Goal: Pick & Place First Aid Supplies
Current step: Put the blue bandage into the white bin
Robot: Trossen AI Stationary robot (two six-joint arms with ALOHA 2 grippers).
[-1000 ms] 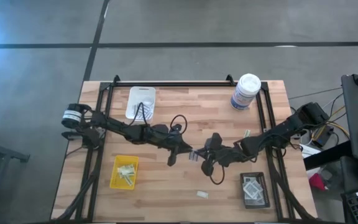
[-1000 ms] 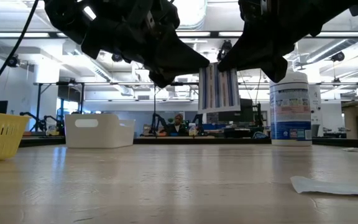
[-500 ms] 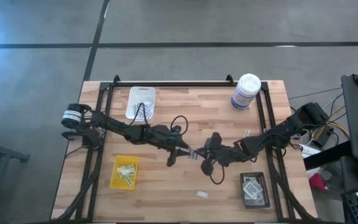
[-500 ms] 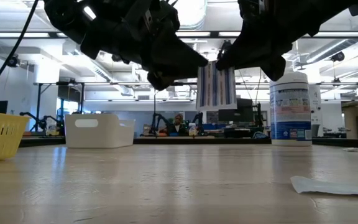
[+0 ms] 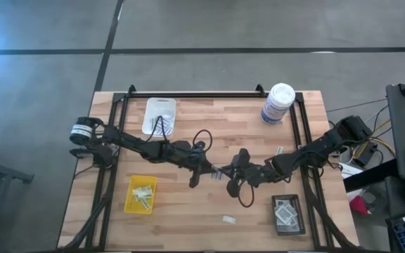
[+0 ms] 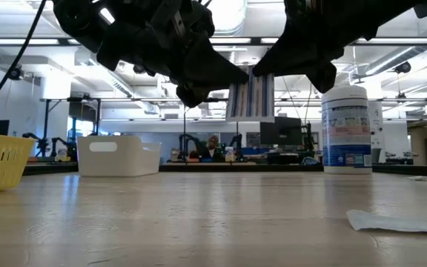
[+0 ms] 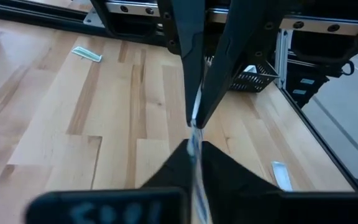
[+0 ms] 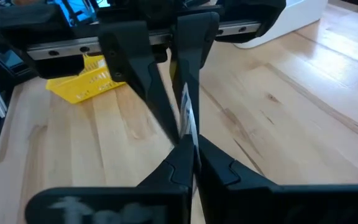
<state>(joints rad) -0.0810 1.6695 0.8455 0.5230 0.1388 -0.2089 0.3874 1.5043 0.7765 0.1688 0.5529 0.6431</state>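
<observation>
Blue-and-white striped strip (image 6: pixel 250 93) hangs in the air above mid-table, pinched from both sides. Left gripper (image 5: pixel 211 171) has its fingers pressed onto 1 edge of it; right gripper (image 5: pixel 225 174) pinches the opposite edge, tips meeting almost nose to nose. 1 pale strip (image 5: pixel 228 220) lies flat on the wooden table (image 5: pixel 209 119) nearer the front edge. Yellow tray (image 5: pixel 140 194) holds pale strips at left; black tray (image 5: pixel 287 213) holds white squares at right. White tray (image 5: pixel 159 116) and white canister (image 5: pixel 278 103) stand at the back.
</observation>
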